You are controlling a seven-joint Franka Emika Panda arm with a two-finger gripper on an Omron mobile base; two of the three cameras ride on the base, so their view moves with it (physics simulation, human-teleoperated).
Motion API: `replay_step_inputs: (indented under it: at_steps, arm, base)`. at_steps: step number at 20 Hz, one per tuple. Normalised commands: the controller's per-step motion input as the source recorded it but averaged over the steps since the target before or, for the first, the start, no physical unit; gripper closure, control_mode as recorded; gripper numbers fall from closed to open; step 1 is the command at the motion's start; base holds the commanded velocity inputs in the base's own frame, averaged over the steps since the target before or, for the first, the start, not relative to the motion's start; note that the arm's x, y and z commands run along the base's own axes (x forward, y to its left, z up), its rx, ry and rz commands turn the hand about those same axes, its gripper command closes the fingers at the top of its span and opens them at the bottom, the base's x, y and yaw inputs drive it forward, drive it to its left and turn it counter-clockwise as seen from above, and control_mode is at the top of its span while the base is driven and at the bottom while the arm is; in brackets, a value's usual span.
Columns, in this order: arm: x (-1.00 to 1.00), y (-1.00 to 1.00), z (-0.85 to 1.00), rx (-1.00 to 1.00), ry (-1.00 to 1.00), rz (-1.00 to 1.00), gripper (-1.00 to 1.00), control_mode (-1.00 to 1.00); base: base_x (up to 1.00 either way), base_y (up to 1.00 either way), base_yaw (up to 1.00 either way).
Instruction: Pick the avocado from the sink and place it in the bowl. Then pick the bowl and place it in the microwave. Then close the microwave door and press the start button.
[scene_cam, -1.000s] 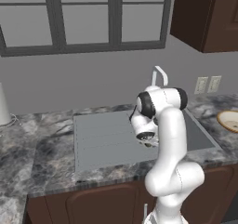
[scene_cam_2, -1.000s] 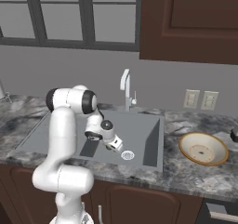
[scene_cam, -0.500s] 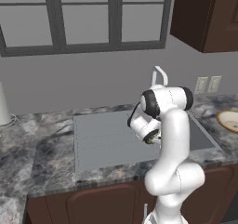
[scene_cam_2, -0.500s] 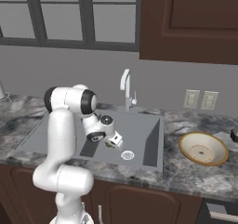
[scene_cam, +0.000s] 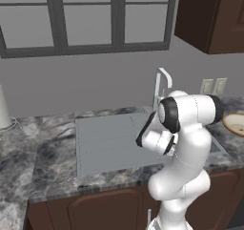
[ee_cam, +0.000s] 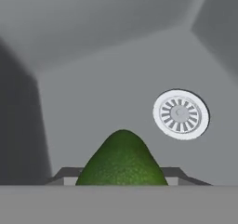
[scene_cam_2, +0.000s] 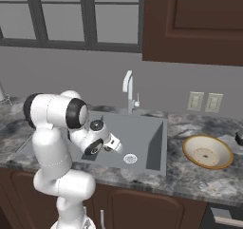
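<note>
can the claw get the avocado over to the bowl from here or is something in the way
Probably yes. The claw sits low in the sink, shut on the avocado, so it must first lift over the sink's wall. The bowl stands open on the counter to its right, with nothing in between.

Arm bent low, claw (scene_cam_2: 118, 148) clamped on avocado (ee_cam: 122, 160).

arm (scene_cam: 188, 129): bent over sink (scene_cam: 109, 143) | faucet (scene_cam: 162, 83): behind | bowl (scene_cam: 234, 124): right edge

White glossy rounded arm (scene_cam: 183, 143), black joint bands, bulbous segments.
</note>
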Motion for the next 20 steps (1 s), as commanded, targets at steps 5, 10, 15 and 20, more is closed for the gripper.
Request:
replay_step_inputs:
  at_steps: [5, 10, 15, 20]
  arm:
    - [-0.13, 0.19, 1.00, -0.10, 0.01, 0.00, 1.00, -1.00]
    - [0.00, 0.17, 1.00, -0.02, 0.04, 0.00, 1.00, -1.00]
    - [-0.23, 0.11, 1.00, 0.00, 0.11, 0.00, 1.00, -1.00]
    - [-0.42, 0.14, 1.00, 0.03, 0.22, 0.00, 1.00, -1.00]
  base:
    - [0.00, 0.00, 0.00]
    - [0.00, 0.00, 0.00]
    - [0.00, 0.00, 0.00]
    - [0.00, 0.00, 0.00]
